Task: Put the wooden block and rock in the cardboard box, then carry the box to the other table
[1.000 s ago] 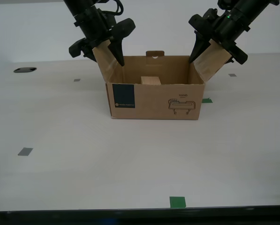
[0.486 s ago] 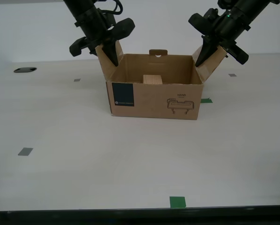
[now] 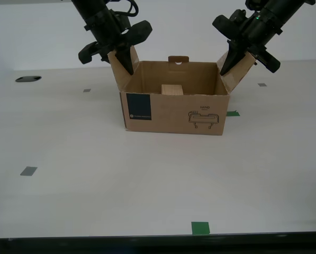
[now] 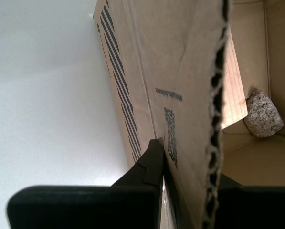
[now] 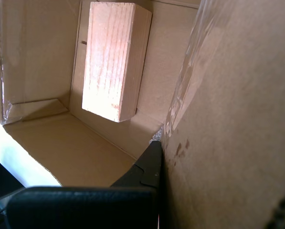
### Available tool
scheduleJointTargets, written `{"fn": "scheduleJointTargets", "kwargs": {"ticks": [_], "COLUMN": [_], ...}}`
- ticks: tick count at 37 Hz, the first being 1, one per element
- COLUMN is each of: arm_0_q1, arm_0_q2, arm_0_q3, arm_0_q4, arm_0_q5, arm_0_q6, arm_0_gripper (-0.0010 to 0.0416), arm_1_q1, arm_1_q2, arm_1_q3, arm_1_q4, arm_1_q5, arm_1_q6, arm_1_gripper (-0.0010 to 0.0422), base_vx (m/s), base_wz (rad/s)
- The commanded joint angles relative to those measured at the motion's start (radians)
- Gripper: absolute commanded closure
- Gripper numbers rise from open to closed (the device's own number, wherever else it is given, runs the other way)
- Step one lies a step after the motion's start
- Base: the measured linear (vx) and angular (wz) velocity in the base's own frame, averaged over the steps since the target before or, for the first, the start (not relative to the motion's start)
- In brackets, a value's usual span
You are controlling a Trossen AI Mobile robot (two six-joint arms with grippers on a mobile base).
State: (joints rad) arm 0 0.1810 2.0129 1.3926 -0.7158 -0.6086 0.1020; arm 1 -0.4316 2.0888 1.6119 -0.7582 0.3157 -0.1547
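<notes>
My first pincer (image 5: 163,148) is clamping one side flap of the cardboard box (image 3: 173,114), with one finger lying inside the box against the flap. My second pincer (image 4: 180,157) is pinching the opposite flap, with the corrugated edge running between its jaws. In the exterior view, two arms are gripping the raised flaps at that view's left and right; I cannot tell which arm is which there.

The wooden block (image 5: 111,62) is standing inside against a box wall. The rock (image 4: 262,114) is lying on the box floor near a corner, just beside the block. The box seems to be resting on the table (image 3: 147,180).

The risks, as I judge them:
- The flaps are thin cardboard hinged on a crease, so the load could tear or fold them.
- If the arms are not rising evenly, the box could tilt and the block and rock could slide.
- Either grip could slip off the smooth flap while the base is driving.
</notes>
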Motion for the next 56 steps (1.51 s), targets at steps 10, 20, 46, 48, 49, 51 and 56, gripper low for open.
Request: {"fn": "scheduleJointTargets", "kwargs": {"ticks": [10, 20, 46, 48, 49, 51, 56], "arm_0_q1": [0.004, 0.004, 0.005, 0.005, 0.005, 0.005, 0.005], "arm_0_q2": [-0.003, -0.034, -0.329, -0.356, -0.372, -0.398, -0.447], "arm_0_q3": [0.000, 0.001, 0.001, 0.001, 0.000, 0.000, 0.000], "arm_0_q4": [-0.005, -0.018, -0.150, -0.158, -0.165, -0.181, -0.206], "arm_0_q5": [0.000, 0.000, 0.000, 0.001, 0.003, 0.013, 0.038], "arm_0_q6": [0.007, 0.019, 0.030, 0.033, 0.034, 0.035, 0.038], "arm_0_gripper": [0.0407, 0.0407, 0.0407, 0.0407, 0.0407, 0.0407, 0.0407], "arm_1_q1": [-0.003, -0.003, -0.016, -0.021, -0.024, -0.032, -0.054], "arm_1_q2": [-0.008, -0.044, -0.219, -0.236, -0.246, -0.274, -0.360], "arm_1_q3": [0.000, 0.000, -0.008, -0.014, -0.020, -0.039, -0.117], "arm_1_q4": [0.015, 0.019, -0.033, -0.038, -0.039, -0.038, -0.026], "arm_1_q5": [0.016, 0.015, 0.142, 0.142, 0.142, 0.142, 0.142], "arm_1_q6": [-0.004, -0.011, -0.023, -0.027, -0.028, -0.030, -0.043], "arm_1_gripper": [0.0414, 0.0414, 0.0414, 0.0414, 0.0414, 0.0414, 0.0414], "base_vx": [0.000, 0.000, 0.000, 0.000, 0.000, 0.000, -0.016], "base_wz": [0.000, 0.000, 0.000, 0.000, 0.000, 0.000, 0.000]}}
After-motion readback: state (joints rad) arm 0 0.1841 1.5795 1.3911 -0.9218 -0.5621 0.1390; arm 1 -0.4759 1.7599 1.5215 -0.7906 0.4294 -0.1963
